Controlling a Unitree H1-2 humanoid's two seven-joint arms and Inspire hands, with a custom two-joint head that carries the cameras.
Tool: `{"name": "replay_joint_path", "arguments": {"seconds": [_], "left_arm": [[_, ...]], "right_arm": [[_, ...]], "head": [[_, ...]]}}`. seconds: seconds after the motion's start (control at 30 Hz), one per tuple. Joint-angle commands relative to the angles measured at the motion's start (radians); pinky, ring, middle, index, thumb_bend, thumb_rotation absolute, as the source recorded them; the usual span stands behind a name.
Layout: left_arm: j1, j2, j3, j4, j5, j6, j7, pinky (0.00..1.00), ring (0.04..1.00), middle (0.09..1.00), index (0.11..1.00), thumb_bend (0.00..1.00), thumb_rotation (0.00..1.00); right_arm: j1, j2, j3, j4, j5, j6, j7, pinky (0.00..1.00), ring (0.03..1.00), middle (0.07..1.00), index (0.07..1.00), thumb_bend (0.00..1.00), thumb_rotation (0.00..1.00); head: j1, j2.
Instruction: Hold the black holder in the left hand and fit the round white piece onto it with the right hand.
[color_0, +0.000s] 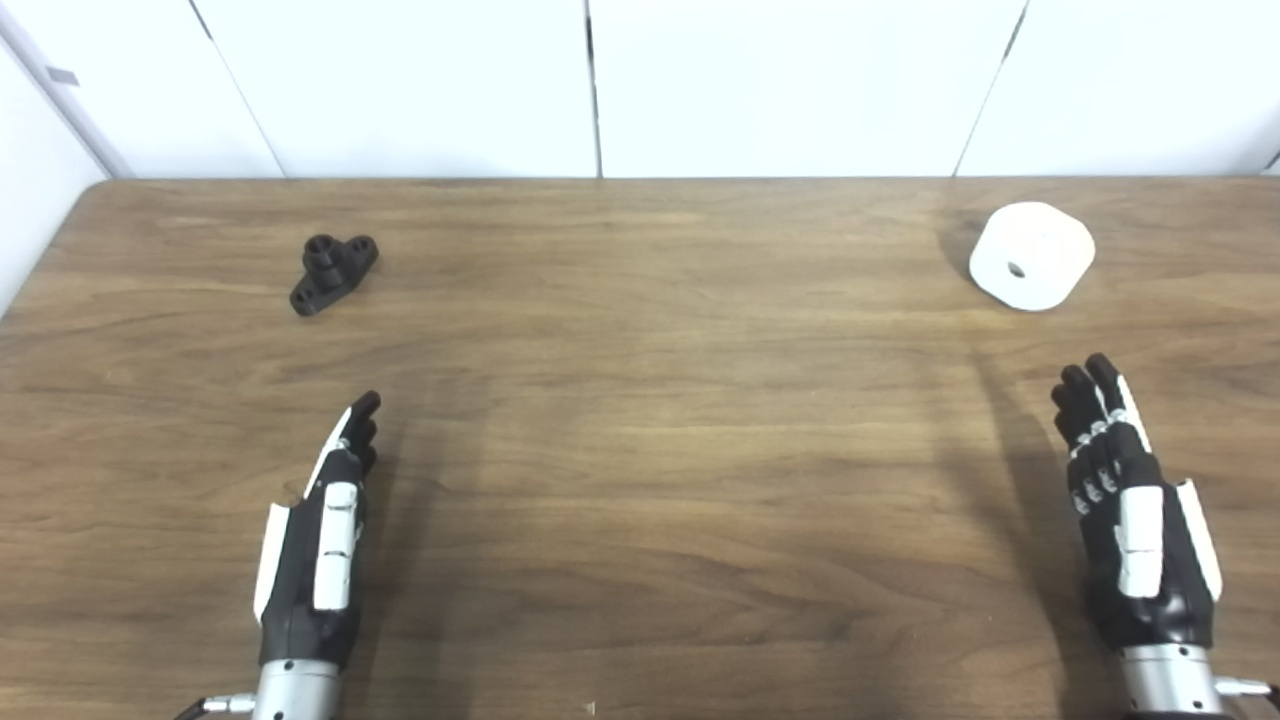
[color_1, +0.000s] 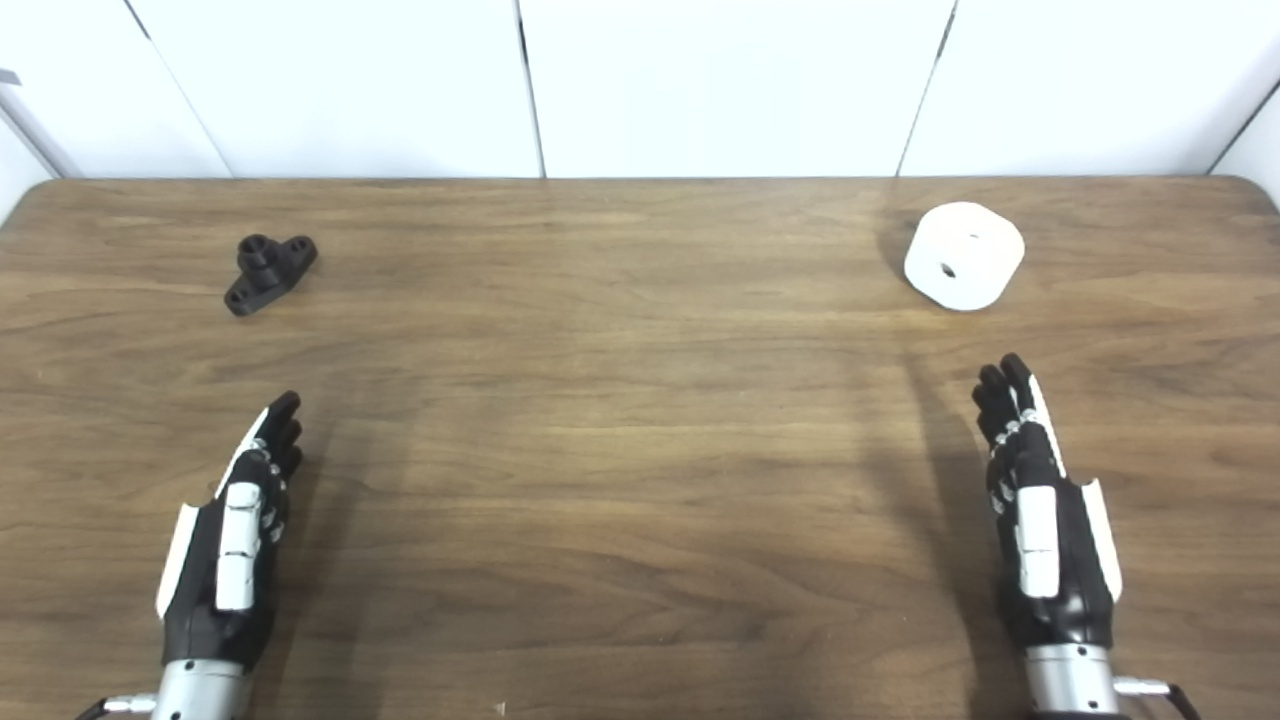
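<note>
On the wooden table (color_0: 640, 420), far left, the black holder (color_0: 333, 272) sits alone: a flat base with a hole at each end and a short hollow post rising upright from its middle. Its long axis runs on a diagonal, one end nearer the back wall, the other nearer the left edge. Nothing touches it.

Far right, at about the same depth, the round white piece (color_0: 1032, 256) rests tilted on the wood, its flat face with a small dark centre hole turned toward the camera. It casts a faint shadow to its left. Holder and white piece are well apart, the full width of bare table between them.

Left hand (color_0: 318, 545) enters from the bottom edge, on the near side of the holder and well short of it. It is held edge-on, fingers (color_0: 360, 425) extended forward and lying close together, holding nothing. Whether the thumb stands apart cannot be told from this angle.

Right hand (color_0: 1135, 520) mirrors it at bottom right, on the near side of the white piece with a clear gap. Fingers (color_0: 1085, 395) straight, side by side, pointing toward the back, empty.

Behind the table, white wall panels (color_0: 400, 80) with dark vertical seams.
</note>
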Motion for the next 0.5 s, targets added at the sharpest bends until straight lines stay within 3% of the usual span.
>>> {"name": "replay_joint_path", "arguments": {"seconds": [0.0, 0.47], "left_arm": [[0.007, -0.028, -0.001, -0.027, 0.002, -0.015, 0.005, 1.0, 1.0, 0.995, 0.94, 0.5, 1.0], [0.008, -0.031, -0.001, -0.023, 0.003, -0.018, 0.008, 1.0, 1.0, 0.985, 0.927, 0.48, 1.0]], "right_arm": [[0.01, -0.013, -0.011, 0.027, 0.002, -0.003, 0.002, 1.0, 0.963, 0.957, 0.967, 0.54, 1.0], [0.01, -0.013, -0.011, 0.028, 0.001, -0.002, 0.002, 1.0, 0.964, 0.956, 0.969, 0.55, 1.0]], "head": [[0.001, 0.001], [0.014, -0.004]]}}
